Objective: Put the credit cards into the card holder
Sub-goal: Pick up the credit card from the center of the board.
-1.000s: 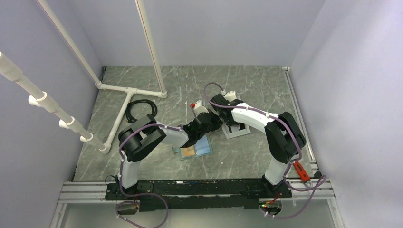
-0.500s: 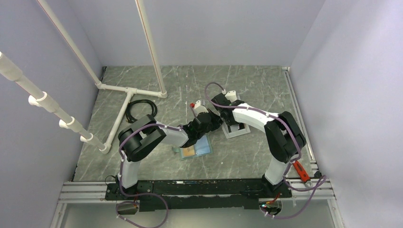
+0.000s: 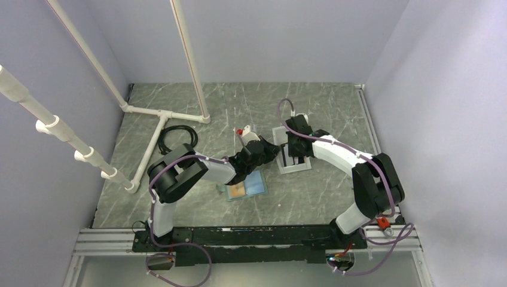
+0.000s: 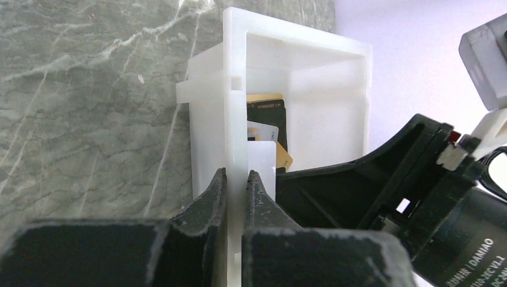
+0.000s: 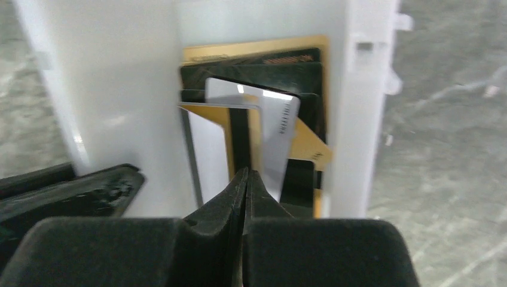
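The card holder [image 3: 256, 184] lies open on the table, light blue inside, with an orange-yellow credit card [image 3: 238, 191] on its left half. More credit cards [image 5: 263, 119], gold, black and pale, stand in a white open-fronted bin [image 3: 302, 167]. My left gripper [image 4: 236, 179] is shut on the bin's left wall [image 4: 235, 89]. My right gripper [image 5: 245, 173] is shut with nothing seen between its tips. It sits at the bin's mouth, right in front of a gold card with a black stripe [image 5: 240, 131]. In the top view, the left gripper [image 3: 270, 154] and the right gripper [image 3: 292, 154] are close together at the bin.
A white pipe frame [image 3: 161, 113] stands at the back left, with a coiled black cable [image 3: 176, 137] beside it. An orange tool [image 3: 382, 224] lies by the right arm's base. The walls close in on three sides.
The right arm has swung to the right, and its wrist now sits over the back of the bin. The left arm, the bin grip and the card holder look unchanged.
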Motion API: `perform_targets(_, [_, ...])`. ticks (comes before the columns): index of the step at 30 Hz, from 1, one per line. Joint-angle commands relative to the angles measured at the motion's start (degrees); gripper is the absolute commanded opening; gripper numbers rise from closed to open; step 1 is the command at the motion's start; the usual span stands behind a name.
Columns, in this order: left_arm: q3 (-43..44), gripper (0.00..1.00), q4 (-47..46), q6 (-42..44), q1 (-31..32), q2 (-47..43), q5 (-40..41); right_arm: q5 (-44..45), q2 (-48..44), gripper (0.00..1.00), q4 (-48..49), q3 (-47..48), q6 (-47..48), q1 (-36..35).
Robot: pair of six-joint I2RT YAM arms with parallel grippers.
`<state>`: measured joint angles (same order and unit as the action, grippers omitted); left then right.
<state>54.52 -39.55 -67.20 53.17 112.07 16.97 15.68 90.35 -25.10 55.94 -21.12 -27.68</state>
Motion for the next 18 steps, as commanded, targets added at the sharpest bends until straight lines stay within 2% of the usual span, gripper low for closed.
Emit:
perform_targets(1, [-1.19, 0.00, 2.10, 2.00, 0.63, -0.97, -0.23, -13.34, -2.69, 0.00, 6.73, -1.26, -1.56, 1.20])
perform_targets(14, [-1.50, 0.00, 1.99, 2.18, 0.66, -1.28, -0.38, -19.00, -5.12, 0.00, 8.10, -4.61, -3.56, 4.22])
perform_targets(18, [-1.57, 0.00, 1.93, 2.20, 0.64, -1.33, -0.42, -22.44, -7.18, 0.07, 10.13, -6.23, -3.74, 4.87])
